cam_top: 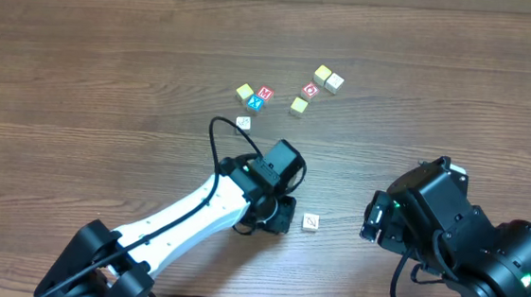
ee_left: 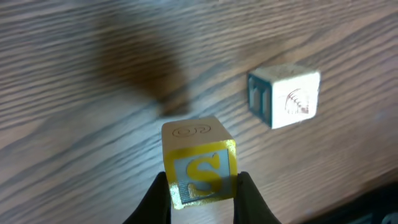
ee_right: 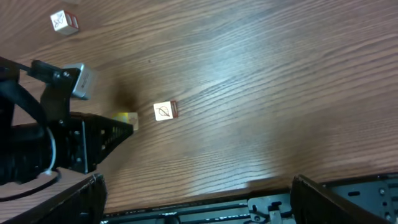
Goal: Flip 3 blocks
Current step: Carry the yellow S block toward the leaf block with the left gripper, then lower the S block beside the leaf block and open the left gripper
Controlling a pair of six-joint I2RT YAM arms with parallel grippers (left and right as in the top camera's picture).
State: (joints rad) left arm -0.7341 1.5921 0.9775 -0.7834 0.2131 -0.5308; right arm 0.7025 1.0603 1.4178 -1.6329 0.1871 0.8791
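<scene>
Block [ee_left: 200, 165] in left hand [ee_left: 201, 190], second block [ee_left: 286, 96] nearby

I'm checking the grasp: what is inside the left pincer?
A wooden block with a yellow S face, pinched by the left pincer. Its gripped sides and underside are covered.

table [cam_top: 81, 77]: held block [ee_left: 200, 168] between the left gripper [ee_left: 202, 190] fingers, near the middle. lone block [cam_top: 311, 222] just right of it, apart. third block [cam_top: 243, 122] behind, slightly left. cube cluster [cam_top: 298, 106] farther back, in a loose row.
</scene>
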